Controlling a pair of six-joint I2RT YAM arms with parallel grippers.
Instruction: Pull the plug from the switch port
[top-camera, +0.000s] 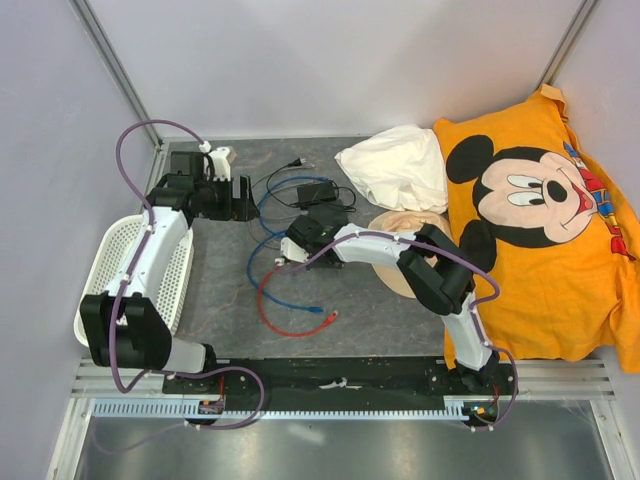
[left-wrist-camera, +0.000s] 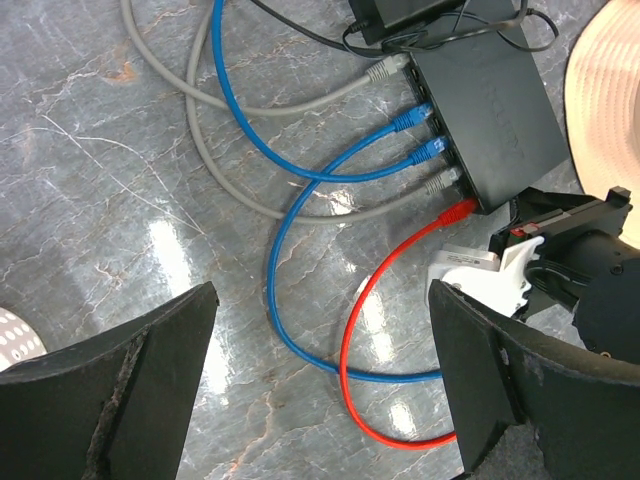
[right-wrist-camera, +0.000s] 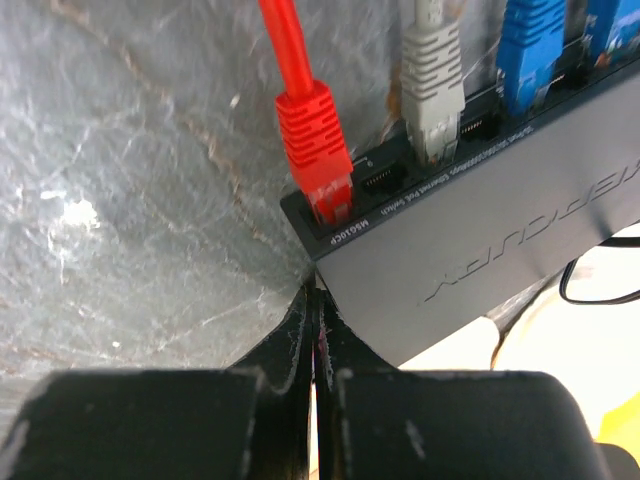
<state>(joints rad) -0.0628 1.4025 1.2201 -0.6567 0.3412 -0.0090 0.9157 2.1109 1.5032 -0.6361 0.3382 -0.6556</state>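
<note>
Right end effector (right-wrist-camera: 316, 300), pressed together, sits at the switch (right-wrist-camera: 480, 230) corner (left end effector (left-wrist-camera: 320, 330) spread wide, empty).

Marbled grey worktop (left-wrist-camera: 100, 200) gleaming glossy, switch box (right-wrist-camera: 480, 250) looking matt black, possibly plastic, red plug (right-wrist-camera: 315, 150) showing ribbed shiny plastic, orange shirt (top-camera: 540, 290) draping as cloth.
</note>
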